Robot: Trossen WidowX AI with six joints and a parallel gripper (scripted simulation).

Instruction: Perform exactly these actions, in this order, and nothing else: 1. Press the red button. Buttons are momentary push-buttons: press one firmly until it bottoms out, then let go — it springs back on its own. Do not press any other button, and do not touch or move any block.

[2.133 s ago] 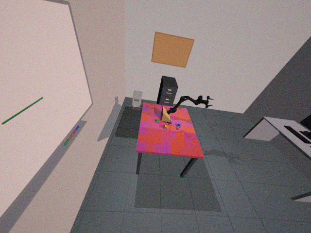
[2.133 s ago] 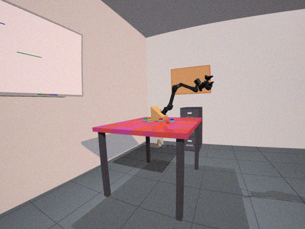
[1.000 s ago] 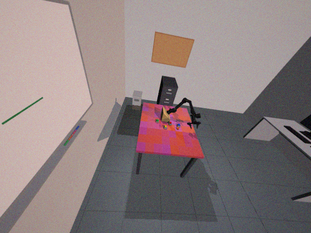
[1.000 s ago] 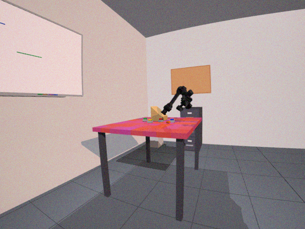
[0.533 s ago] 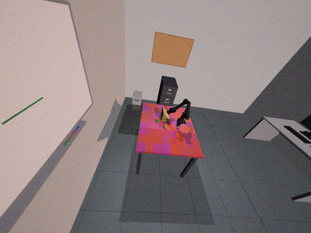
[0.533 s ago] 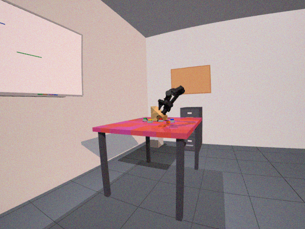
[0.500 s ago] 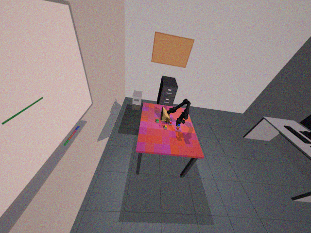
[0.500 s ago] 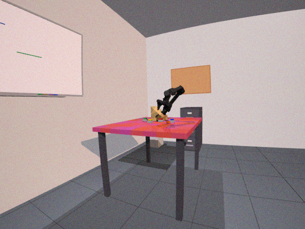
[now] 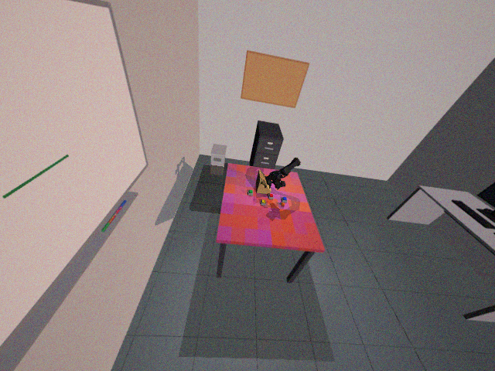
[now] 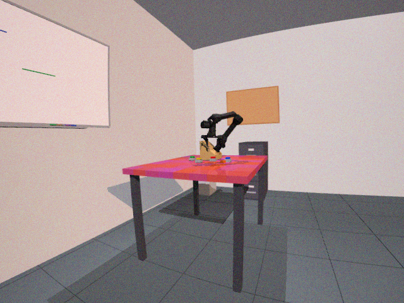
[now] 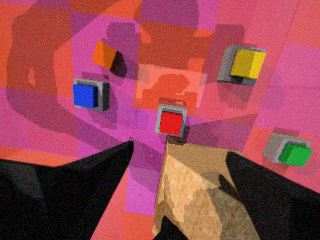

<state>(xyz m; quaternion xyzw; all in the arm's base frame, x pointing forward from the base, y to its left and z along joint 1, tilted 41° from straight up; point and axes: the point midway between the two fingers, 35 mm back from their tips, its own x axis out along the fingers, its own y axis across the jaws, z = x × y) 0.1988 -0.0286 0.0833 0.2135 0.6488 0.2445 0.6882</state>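
Note:
The red button (image 9: 271,195) (image 10: 213,158) (image 11: 171,123) sits in a grey housing on the patchwork table (image 9: 255,236) (image 10: 153,169). Its red cap stands up out of the housing. My gripper (image 11: 178,150) is open and empty, pointing down. In the exterior view it hangs above the table, level with the upper part of the tan wedge. In the wrist view the red button lies just ahead of the gap between the fingertips, a little left of its middle. Nothing touches the button.
A tan wedge-shaped block (image 9: 263,188) (image 10: 204,153) (image 11: 192,175) stands close beside the red button, partly beneath the gripper. A blue button (image 9: 284,199) (image 11: 86,96), a yellow button (image 9: 263,202) (image 11: 247,64), a green button (image 9: 250,192) (image 11: 295,154) and an orange block (image 11: 106,55) stand around.

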